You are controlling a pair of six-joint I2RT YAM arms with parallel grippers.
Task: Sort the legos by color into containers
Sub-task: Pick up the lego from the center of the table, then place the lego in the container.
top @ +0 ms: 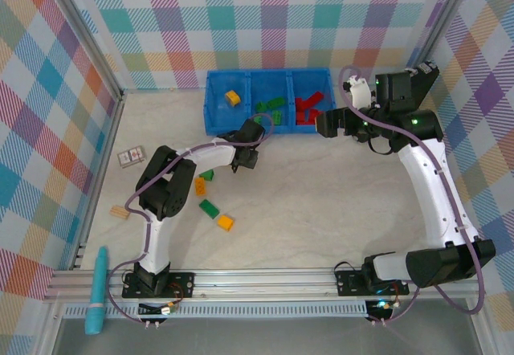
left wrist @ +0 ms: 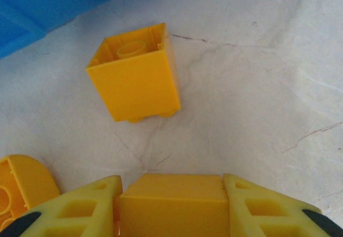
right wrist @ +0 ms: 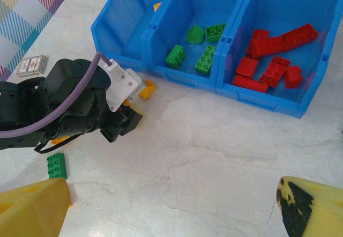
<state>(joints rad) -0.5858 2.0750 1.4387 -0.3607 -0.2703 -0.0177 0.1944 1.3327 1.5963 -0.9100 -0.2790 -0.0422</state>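
Your left end effector (left wrist: 171,186) is pinching a yellow brick (left wrist: 171,207) between its fingers, low over the table (left wrist: 257,87) and just in front of the blue tray (top: 210,112). You are probably gripping it to carry it to the left compartment, where a sorted yellow brick (top: 232,96) is lying. A loose yellow brick (left wrist: 134,73) is lying tipped over just ahead. Your right end effector (right wrist: 171,194) is hanging spread wide and empty near the red bricks (right wrist: 268,54), likely waiting.
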